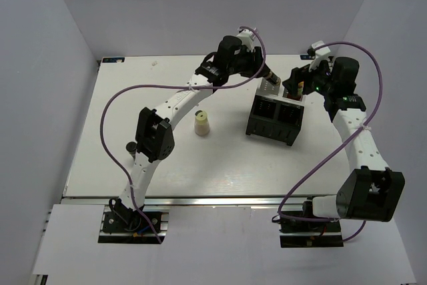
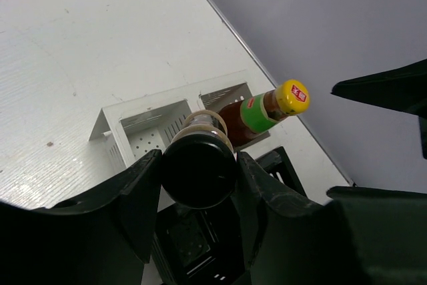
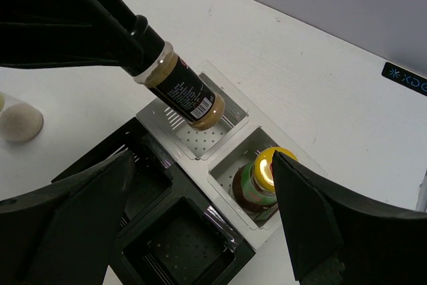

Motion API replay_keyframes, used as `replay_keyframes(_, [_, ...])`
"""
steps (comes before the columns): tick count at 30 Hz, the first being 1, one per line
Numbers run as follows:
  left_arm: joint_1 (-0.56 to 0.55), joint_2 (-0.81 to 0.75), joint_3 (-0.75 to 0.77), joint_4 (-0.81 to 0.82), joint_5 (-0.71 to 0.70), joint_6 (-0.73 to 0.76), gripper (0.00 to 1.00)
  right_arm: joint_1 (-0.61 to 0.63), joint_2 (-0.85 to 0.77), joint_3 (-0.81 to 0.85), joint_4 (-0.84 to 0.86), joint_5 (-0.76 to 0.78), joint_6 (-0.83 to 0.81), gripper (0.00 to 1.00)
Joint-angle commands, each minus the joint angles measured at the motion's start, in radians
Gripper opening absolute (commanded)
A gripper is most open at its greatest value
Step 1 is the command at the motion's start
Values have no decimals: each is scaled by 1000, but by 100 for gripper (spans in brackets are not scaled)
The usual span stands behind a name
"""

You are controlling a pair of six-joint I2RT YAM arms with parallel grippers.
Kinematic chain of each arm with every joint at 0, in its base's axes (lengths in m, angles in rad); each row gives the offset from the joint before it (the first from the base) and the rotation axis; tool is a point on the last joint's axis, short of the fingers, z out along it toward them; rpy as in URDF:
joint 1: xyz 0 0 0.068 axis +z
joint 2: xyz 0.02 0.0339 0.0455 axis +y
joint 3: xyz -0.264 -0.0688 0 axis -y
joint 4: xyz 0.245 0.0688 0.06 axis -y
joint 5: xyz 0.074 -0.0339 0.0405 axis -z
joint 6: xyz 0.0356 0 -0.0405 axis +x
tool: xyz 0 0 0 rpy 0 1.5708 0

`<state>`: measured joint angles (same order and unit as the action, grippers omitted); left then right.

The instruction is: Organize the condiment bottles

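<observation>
Jar (image 3: 181,91) and slot are what the coming move depends on. The jar has a black lid and a dark label and hangs in the air, pinched at its lid end by the left gripper (image 2: 198,168), whose jaws press on either side of the cap. Its long axis is tilted, not upright: the lid is up toward the left arm and the base slants down toward the empty slot (image 3: 200,139) of the white tray (image 2: 110,131). The base is above that slot but not yet inside it, and it looks slightly off toward the slot's far wall. In my judgement the jar needs to be stood more upright before it goes down, or its base may catch the rim.

The neighbouring slot of the same tray already holds the red sauce bottle (image 3: 257,181), standing with its yellow cap up, just beside the jar's target. The black rack (image 1: 273,125) sits directly in front of the tray, touching it, and the compartments that can be seen hold nothing.

The right gripper (image 3: 203,158) hovers over the tray and rack with its jaws spread wide and nothing between them. The left arm has the jar and is nearer the slot. The cream bottle (image 1: 201,123) stands alone on the table (image 1: 133,85), well apart to the left.
</observation>
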<state>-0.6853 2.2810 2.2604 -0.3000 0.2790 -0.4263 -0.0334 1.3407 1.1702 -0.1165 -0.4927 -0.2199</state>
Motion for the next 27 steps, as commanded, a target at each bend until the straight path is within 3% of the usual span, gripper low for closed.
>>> replay_keyframes(1, [-10,-8,41,16,-29,24,0,-3,-40,-9,52,11,1,88])
replay_keyframes(27, [-23,72,54,30,-69,72,0,-2,-54,-29,60,25,-3,89])
